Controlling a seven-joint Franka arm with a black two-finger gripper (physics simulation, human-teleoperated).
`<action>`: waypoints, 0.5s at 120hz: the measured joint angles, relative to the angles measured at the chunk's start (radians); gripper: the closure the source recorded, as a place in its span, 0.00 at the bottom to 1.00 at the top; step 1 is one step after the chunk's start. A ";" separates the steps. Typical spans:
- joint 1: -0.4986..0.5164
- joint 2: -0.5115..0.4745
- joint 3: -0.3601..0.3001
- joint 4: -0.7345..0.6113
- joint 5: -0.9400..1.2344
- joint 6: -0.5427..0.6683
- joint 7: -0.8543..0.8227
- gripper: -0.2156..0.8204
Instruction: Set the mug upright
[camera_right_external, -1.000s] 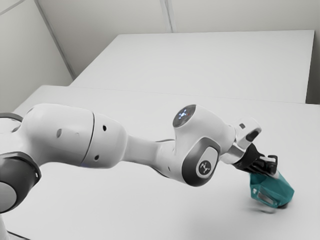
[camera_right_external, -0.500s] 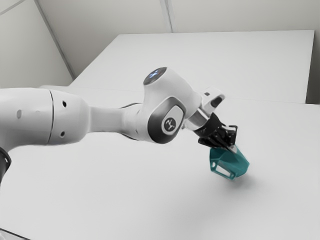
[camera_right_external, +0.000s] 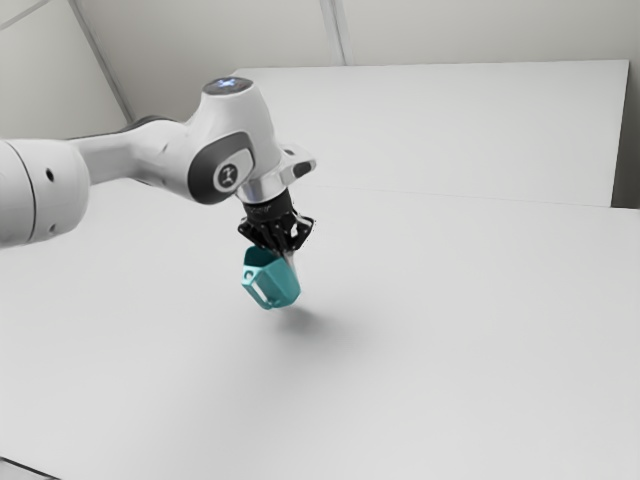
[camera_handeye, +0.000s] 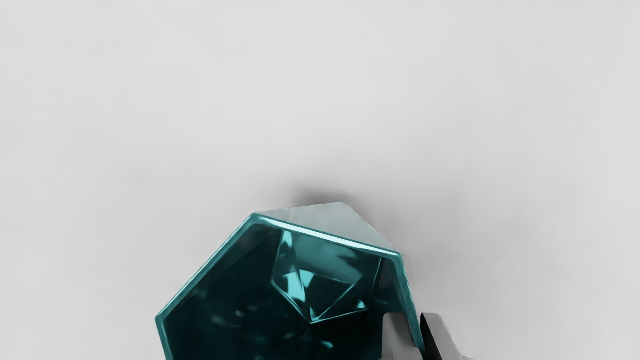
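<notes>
Not done yet: your mug (camera_right_external: 270, 280) is in the hand (camera_right_external: 287, 254), tilted, not standing on its base.

Grip: the hand is nearly closed, just the mug's wall between the fingers, pinched close to the rim (camera_handeye: 327, 234). One finger is inside the cup, the other outside, both against the wall. Looks like a real hold, but it's on one side only, so I'd expect the mug to want to swing about that pinch.

Position: in the exterior view the mug hangs right under the hand, over the tabletop (camera_right_external: 450, 360). Its shadow (camera_right_external: 312, 320) sits a little apart from it, so I read it as off the surface; how high, can't tell. The mouth faces up but leans to the exterior view's left, with the base lower and off to the exterior view's right. The hand itself points close to straight down.

Progress, my judgement: you have the grasp, and the mouth is on the upper side. Left for you: take out the remaining lean, get the base flat on the tabletop, open the fingers and back off without catching the inner one on the wall. Let go at this angle and it could tip onto its side.
</notes>
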 joint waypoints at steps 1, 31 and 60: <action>0.005 0.001 0.001 0.002 0.005 -0.001 -0.001 0.97; 0.047 0.060 0.006 0.016 0.077 0.006 -0.013 0.97; 0.047 0.105 0.019 0.017 0.087 0.013 -0.021 0.97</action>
